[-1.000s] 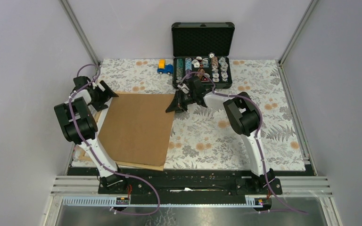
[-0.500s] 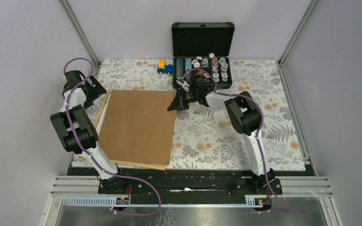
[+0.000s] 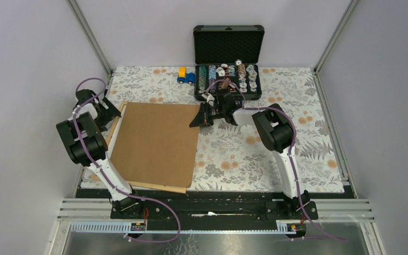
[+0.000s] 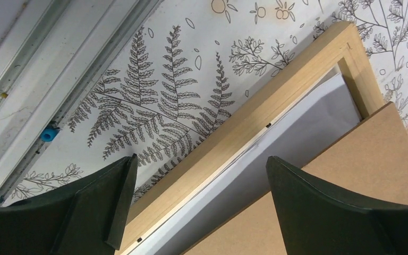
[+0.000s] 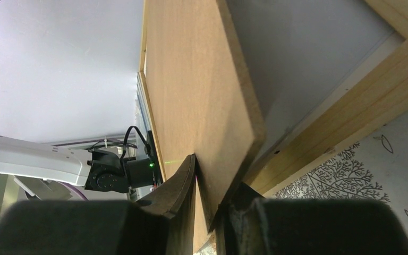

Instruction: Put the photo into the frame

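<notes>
Top external view: brown board (image 3: 156, 143) held over the frame (image 4: 276, 95), centre-left.
Right fingers (image 3: 197, 120) are clamped on its upper-right corner; left fingers (image 3: 109, 112) are spread above the frame's left rail, photo (image 4: 308, 133) inside.

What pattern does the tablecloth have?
Grey fern leaves and orange flowers on white; the tablecloth shows best in the left wrist view.

We're looking at a plain brown backing board (image 3: 156, 143). Peeking out along its left edge, the frame (image 4: 276, 101) is showing pale natural wood and the photo (image 4: 303, 133) only whitish grey. Under the board, the tablecloth (image 3: 228, 159) is running white with grey ferns and orange blooms. Beyond the board, a black case (image 3: 228, 45) and a blue-and-yellow toy truck (image 3: 185, 76) are sitting.
</notes>
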